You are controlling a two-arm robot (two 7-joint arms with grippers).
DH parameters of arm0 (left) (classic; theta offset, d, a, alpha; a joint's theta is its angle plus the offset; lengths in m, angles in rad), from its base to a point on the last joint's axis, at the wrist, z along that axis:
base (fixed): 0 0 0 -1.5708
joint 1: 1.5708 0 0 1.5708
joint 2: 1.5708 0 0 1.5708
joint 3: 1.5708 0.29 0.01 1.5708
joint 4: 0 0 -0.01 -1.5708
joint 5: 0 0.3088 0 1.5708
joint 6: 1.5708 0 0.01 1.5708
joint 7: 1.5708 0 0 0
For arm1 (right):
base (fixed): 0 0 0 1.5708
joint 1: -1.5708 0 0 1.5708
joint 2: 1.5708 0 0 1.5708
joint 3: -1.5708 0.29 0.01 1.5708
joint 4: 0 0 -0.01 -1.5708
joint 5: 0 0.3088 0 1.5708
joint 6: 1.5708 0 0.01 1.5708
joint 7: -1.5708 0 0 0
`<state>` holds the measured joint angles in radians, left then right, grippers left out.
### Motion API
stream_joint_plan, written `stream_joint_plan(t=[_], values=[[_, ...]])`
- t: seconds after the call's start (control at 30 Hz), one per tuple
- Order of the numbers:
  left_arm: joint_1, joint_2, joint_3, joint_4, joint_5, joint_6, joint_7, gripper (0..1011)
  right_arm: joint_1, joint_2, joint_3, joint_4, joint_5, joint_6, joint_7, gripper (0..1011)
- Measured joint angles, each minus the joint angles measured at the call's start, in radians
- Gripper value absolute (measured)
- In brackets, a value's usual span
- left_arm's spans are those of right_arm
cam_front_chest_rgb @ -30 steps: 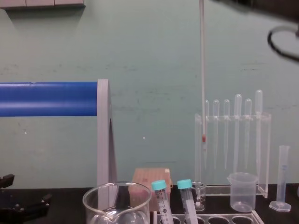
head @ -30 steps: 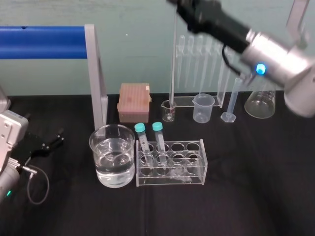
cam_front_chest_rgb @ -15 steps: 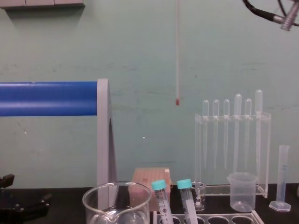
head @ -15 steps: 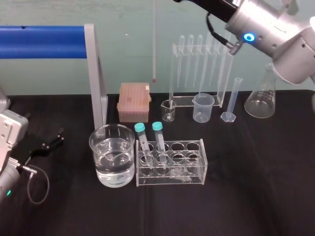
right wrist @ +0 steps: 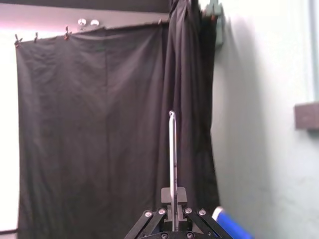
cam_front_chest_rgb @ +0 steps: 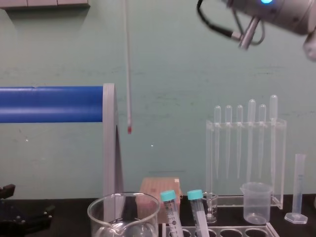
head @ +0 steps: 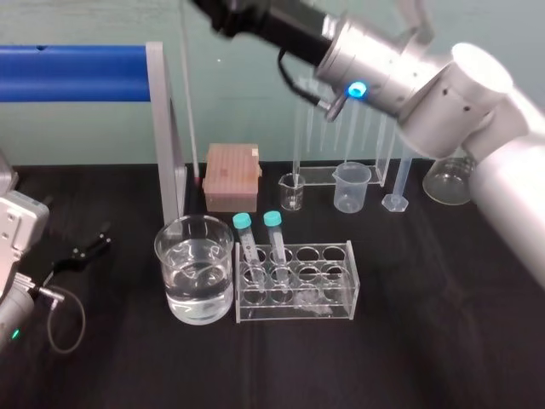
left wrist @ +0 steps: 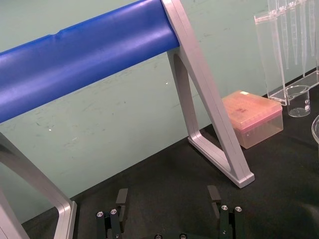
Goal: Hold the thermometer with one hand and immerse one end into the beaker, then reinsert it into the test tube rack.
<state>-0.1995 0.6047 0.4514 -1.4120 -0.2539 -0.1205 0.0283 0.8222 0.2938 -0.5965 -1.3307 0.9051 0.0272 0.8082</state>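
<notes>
The thin glass thermometer (cam_front_chest_rgb: 126,64), pinched in the right tool (right wrist: 172,196), has swung left; lowering off-centre could strike the rim of the wide glass beaker (head: 194,268).

Pink box (head: 232,175), pipette stand (cam_front_chest_rgb: 245,160), flask (head: 450,182)

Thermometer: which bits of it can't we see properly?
- Chest view: the thermometer is cut off at the top by the upper edge.
- Right wrist view: the right end effector hides its red-tipped end.
- Every view: its scale marks are too fine to read.
</notes>
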Motion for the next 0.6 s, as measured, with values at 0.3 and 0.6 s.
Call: stream_joint_plan(t=[0.3,0.6], values=[[0.000,0.000,0.000,0.000,0.000,0.000,0.000,1008,-0.012,-0.025,-0.074,0.118,-0.044,-0.062,0.058,53],[0.000,0.000,0.000,0.000,0.000,0.000,0.000,1008,-0.026,-0.064,-0.087,0.235,-0.098,-0.145,0.086,53]])
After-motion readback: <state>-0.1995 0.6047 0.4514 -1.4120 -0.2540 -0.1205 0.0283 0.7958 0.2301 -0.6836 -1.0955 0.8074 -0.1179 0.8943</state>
